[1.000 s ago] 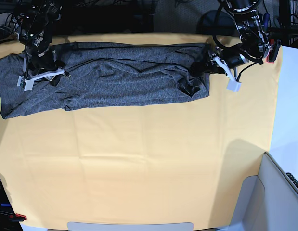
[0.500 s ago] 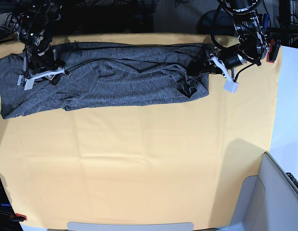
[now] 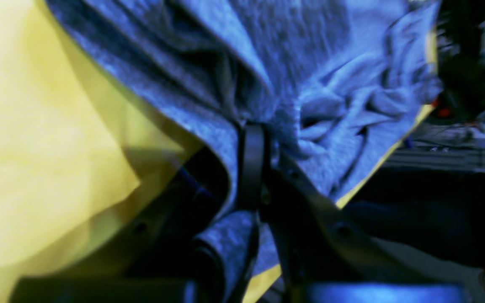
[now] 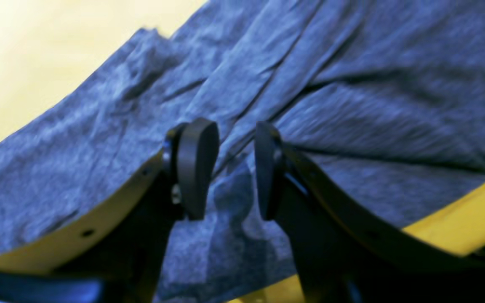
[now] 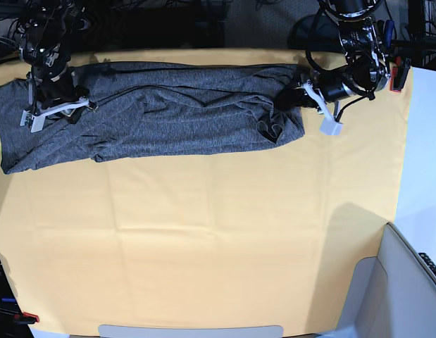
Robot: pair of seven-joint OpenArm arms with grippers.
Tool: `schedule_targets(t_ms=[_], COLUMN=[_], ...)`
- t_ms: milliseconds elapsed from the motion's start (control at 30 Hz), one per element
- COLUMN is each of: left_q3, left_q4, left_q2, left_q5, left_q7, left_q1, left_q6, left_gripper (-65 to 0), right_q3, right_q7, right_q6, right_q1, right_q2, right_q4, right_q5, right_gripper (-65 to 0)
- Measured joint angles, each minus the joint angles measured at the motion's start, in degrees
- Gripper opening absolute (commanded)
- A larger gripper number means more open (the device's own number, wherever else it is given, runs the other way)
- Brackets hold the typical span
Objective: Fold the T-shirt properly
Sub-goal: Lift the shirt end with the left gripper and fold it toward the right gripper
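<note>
A desk (image 5: 203, 246) covered by a yellow-orange cloth (image 5: 225, 211) fills the base view, with dark equipment and cables seen along its far edge. The T-shirt (image 5: 154, 113) is spread in a long, wrinkled band across the far part of the cloth, reaching from the left edge of that view to a bunched end near the right.

The left hand (image 5: 296, 97) is placed at that bunched end. In its wrist view the jaws are seen pressed together, with a gathered fold of the grey knit (image 3: 310, 109) pinched between them and more fabric hanging down beside the fingers (image 3: 251, 164). Yellow cloth is visible on both sides of the shirt there.

The right hand (image 5: 59, 109) is set over the shirt's other end. In its wrist view the two black pads (image 4: 194, 166) are seen standing a little apart, with a ridge of grey fabric (image 4: 236, 185) lying in the gap between them; whether that ridge is actually clamped cannot be told. The shirt lies creased beyond the pads, and a strip of yellow cloth is seen at the lower right.
</note>
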Motion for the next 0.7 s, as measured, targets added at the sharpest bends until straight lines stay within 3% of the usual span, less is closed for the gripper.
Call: schedule_targets(t_ms=[133, 367, 567, 700], left_q3=[5.29, 10.84, 21.07, 27.19], left_q4=[5.11, 5.03, 2.75, -1.38], left_q2=[1.20, 6.03, 6.88, 8.09], left_q5=[-0.98, 0.44, -0.50, 0.09], left_q7=[-0.83, -1.01, -7.30, -9.25], left_q1=[-0.07, -1.68, -5.70, -8.61], left_q6=[-0.20, -0.13, 0.02, 0.33], left_gripper=[-64.6, -64.6, -64.6, -64.6], right_q3=[1.64, 12.52, 18.56, 19.82], right_q7=[-0.20, -0.22, -0.26, 0.04], right_q6=[0.28, -0.09, 0.07, 0.09], right_q1=[0.00, -0.09, -1.31, -2.08], right_q2=[1.11, 1.31, 1.73, 3.89], right_q4=[0.00, 0.00, -0.02, -0.09], right_q5=[0.90, 0.26, 0.07, 0.07], right_gripper=[-45.7, -45.8, -45.8, -45.8])
